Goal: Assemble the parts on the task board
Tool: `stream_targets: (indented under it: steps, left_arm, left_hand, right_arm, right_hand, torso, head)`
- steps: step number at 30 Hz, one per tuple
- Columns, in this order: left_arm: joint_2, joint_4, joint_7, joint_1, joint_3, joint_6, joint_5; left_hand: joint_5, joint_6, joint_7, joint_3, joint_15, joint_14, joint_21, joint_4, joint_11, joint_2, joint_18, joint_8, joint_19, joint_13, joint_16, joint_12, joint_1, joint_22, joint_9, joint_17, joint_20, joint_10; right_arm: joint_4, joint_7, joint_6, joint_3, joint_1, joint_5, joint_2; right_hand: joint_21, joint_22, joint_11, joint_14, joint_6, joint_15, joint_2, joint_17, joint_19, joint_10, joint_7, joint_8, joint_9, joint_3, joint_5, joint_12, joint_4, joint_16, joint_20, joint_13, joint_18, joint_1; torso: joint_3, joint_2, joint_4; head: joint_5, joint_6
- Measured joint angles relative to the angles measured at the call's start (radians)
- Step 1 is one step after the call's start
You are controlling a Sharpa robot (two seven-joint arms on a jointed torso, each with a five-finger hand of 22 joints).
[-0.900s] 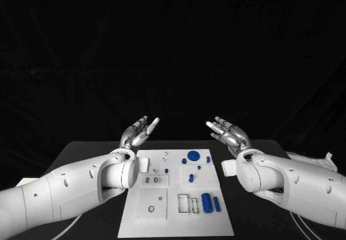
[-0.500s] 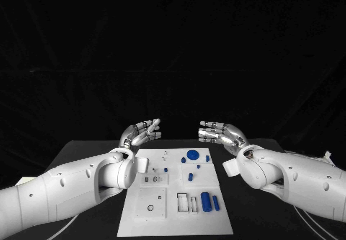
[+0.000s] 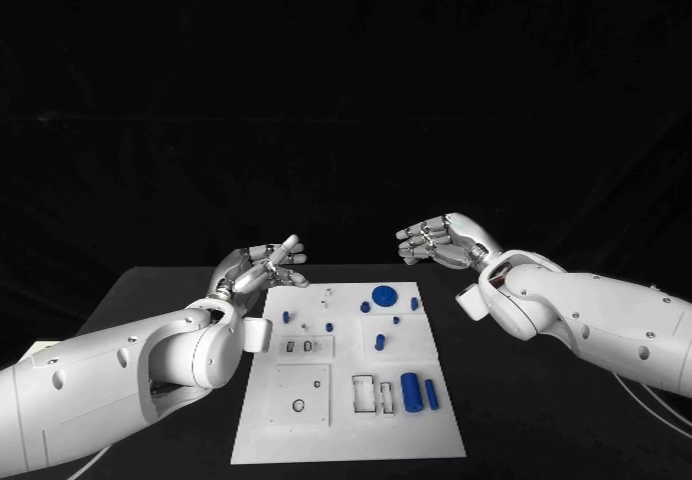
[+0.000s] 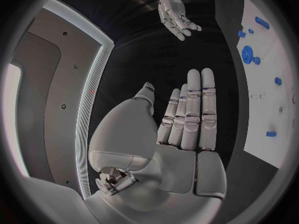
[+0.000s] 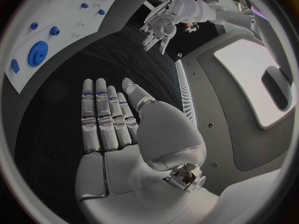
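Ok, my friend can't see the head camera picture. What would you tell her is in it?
Two white robot arms hold their silver hands, left hand and right hand, open above the far end of a white board. Small blue pieces sit on the board, untouched, on a black table.

both arms came in low from the sides, forearms angled inward and up. left hand [image 3: 264, 268] was raised off the table, empty, fingers [image 4: 194, 109] straight and held side by side, thumb set apart. right hand [image 3: 446, 241] sat higher than the left, also empty, fingers [image 5: 102, 114] extended together, thumb out to the side, palm turned toward the left hand. hands were well apart, facing each other, touching nothing. left wrist view caught the right hand with fingers pointing toward its camera.
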State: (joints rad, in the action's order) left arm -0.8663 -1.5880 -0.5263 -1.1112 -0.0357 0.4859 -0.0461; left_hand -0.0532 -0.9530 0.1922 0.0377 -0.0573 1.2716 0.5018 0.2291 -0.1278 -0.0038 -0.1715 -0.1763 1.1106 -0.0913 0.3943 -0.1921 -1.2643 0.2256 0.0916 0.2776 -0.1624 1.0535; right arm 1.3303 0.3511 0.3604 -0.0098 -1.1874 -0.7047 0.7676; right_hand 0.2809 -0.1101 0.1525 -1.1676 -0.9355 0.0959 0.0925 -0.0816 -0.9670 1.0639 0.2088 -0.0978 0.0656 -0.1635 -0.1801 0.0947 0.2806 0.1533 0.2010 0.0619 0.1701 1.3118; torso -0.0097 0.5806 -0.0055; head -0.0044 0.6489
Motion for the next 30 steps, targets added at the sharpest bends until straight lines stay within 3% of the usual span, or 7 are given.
stream_targets:
  steps: [7, 12, 15, 17, 21, 23, 30]
  left_arm:
    - [-0.065, -0.106, 0.005, -0.01, 0.001, -0.023, -0.027]
    - [-0.096, -0.161, 0.009, -0.023, 0.0, -0.042, -0.042]
    - [-0.107, -0.182, 0.011, -0.026, 0.001, -0.051, -0.048]
    - [-0.112, -0.195, 0.013, -0.03, 0.001, -0.057, -0.052]
    - [-0.116, -0.211, 0.015, -0.032, 0.002, -0.066, -0.057]
    - [-0.116, -0.218, 0.016, -0.033, 0.002, -0.069, -0.059]
    - [-0.121, -0.241, 0.018, -0.033, 0.004, -0.077, -0.064]
  left_hand:
    - [0.0, -0.014, 0.0, -0.021, 0.004, 0.002, 0.05, -0.021, 0.0, 0.012, 0.0, 0.03, 0.015, 0.007, 0.04, 0.036, -0.012, 0.028, -0.012, 0.081, 0.009, 0.02]
    - [0.0, -0.017, 0.004, -0.029, 0.002, -0.02, 0.067, -0.029, -0.001, 0.016, 0.0, 0.043, 0.015, 0.009, 0.06, 0.052, -0.016, 0.04, -0.017, 0.121, 0.009, 0.024]
    - [0.0, -0.017, 0.004, -0.035, 0.002, -0.029, 0.077, -0.031, -0.001, 0.016, 0.0, 0.051, 0.011, 0.009, 0.07, 0.061, -0.016, 0.048, -0.018, 0.143, 0.005, 0.024]
    - [0.0, -0.017, 0.004, -0.037, 0.0, -0.034, 0.087, -0.032, -0.001, 0.016, 0.0, 0.057, 0.011, 0.01, 0.079, 0.068, -0.016, 0.053, -0.019, 0.156, 0.005, 0.024]
    - [0.0, -0.017, 0.004, -0.04, 0.001, -0.037, 0.094, -0.035, -0.001, 0.016, 0.0, 0.061, 0.007, 0.01, 0.087, 0.074, -0.016, 0.058, -0.019, 0.171, 0.009, 0.024]
    - [0.0, -0.017, 0.004, -0.046, 0.0, -0.044, 0.099, -0.036, -0.001, 0.02, 0.0, 0.061, 0.004, 0.01, 0.087, 0.074, -0.02, 0.061, -0.02, 0.177, 0.006, 0.024]
    - [0.0, -0.017, 0.004, -0.048, -0.001, -0.051, 0.104, -0.038, -0.001, 0.02, 0.0, 0.069, 0.001, 0.01, 0.094, 0.083, -0.02, 0.065, -0.02, 0.19, 0.004, 0.024]
  right_arm:
    - [-0.02, -0.085, -0.035, 0.001, -0.037, -0.267, -0.02]
    - [-0.02, -0.181, -0.068, 0.003, -0.058, -0.479, -0.041]
    - [-0.024, -0.242, -0.091, 0.003, -0.07, -0.598, -0.059]
    - [-0.027, -0.282, -0.108, 0.003, -0.08, -0.679, -0.074]
    - [-0.029, -0.337, -0.133, 0.003, -0.093, -0.8, -0.098]
    - [-0.03, -0.354, -0.141, 0.003, -0.096, -0.842, -0.106]
    - [-0.037, -0.386, -0.162, 0.003, -0.1, -0.936, -0.125]
  right_hand:
    - [0.139, -0.064, -0.038, -0.198, -0.07, -0.059, -0.035, -0.056, -0.164, 0.1, -0.028, 0.006, 0.003, -0.018, -0.006, -0.012, 0.003, 0.068, -0.065, 0.003, 0.0, -0.003]
    - [0.252, -0.125, -0.063, -0.277, -0.104, -0.088, -0.052, -0.13, -0.235, 0.146, -0.043, 0.015, 0.004, -0.04, -0.008, -0.018, 0.004, 0.171, -0.101, 0.004, 0.0, -0.02]
    - [0.404, -0.214, -0.074, -0.299, -0.128, -0.107, -0.087, -0.245, -0.296, 0.16, -0.057, 0.031, 0.004, -0.078, -0.005, -0.031, -0.001, 0.336, -0.125, 0.004, 0.0, -0.055]
    - [0.481, -0.277, -0.083, -0.299, -0.127, -0.107, -0.101, -0.296, -0.31, 0.149, -0.058, 0.031, 0.004, -0.097, 0.007, -0.031, -0.003, 0.417, -0.128, 0.004, 0.0, -0.07]
    - [0.66, -0.48, -0.077, -0.299, -0.122, -0.107, -0.118, -0.366, -0.332, 0.135, -0.063, 0.031, 0.004, -0.129, 0.01, -0.031, -0.009, 0.523, -0.125, 0.005, 0.0, -0.087]
    - [0.713, -0.543, -0.077, -0.299, -0.122, -0.107, -0.118, -0.414, -0.339, 0.128, -0.063, 0.031, 0.004, -0.14, 0.014, -0.031, -0.013, 0.573, -0.122, 0.005, -0.016, -0.087]
    - [0.798, -0.635, -0.072, -0.299, -0.122, -0.107, -0.123, -0.495, -0.339, 0.115, -0.063, 0.031, 0.006, -0.164, 0.014, -0.031, -0.021, 0.662, -0.122, 0.005, -0.016, -0.092]
  torso:
    - [-0.0062, 0.036, 0.0055]
    - [-0.0113, 0.063, 0.0118]
    - [-0.014, 0.079, 0.0157]
    - [-0.0157, 0.09, 0.0185]
    - [-0.0182, 0.109, 0.0249]
    - [-0.0195, 0.119, 0.0278]
    - [-0.0212, 0.143, 0.0373]
  head:
    - [-0.007, 0.008]
    - [-0.008, 0.014]
    - [-0.006, 0.016]
    - [-0.006, 0.016]
    - [-0.01, 0.016]
    - [-0.014, 0.013]
    - [-0.018, 0.007]
